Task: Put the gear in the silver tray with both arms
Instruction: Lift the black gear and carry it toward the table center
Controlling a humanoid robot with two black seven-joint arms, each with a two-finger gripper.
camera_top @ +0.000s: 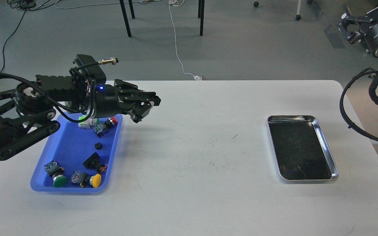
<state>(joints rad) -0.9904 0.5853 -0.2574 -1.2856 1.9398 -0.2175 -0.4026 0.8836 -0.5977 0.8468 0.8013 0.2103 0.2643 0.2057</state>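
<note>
Blue tray (44, 183): plastic, at the table's left edge, its near end towards the near-left corner.
Green push button (56, 177): in the blue tray's near-left corner.
Yellow push button (89, 179): just beside the green one, by the tray's near rim.
Black switch body (94, 162): mid-tray, near its right rim.
Small black gear (98, 145): lies alone on the blue floor, past the black switch body.
Red push button (111, 122): at the tray's far end, among other small switch parts, below the left gripper.
Table (192, 183): white, scuffed with dark marks at its middle.
Silver tray (327, 144): on the table's right side, near the right edge; its dark floor holds nothing.
Left gripper (143, 109): above the blue tray's far-right corner, pointing right; fingers look close together, gap cannot be told, nothing seen held.
Left arm: enters from the left edge, stretched level across the blue tray's far end, blue light lit at the wrist.
Right gripper (348, 28): raised beyond the table's far-right corner, off the table; fingers apart, holding nothing.
Writing: none readable.
</note>
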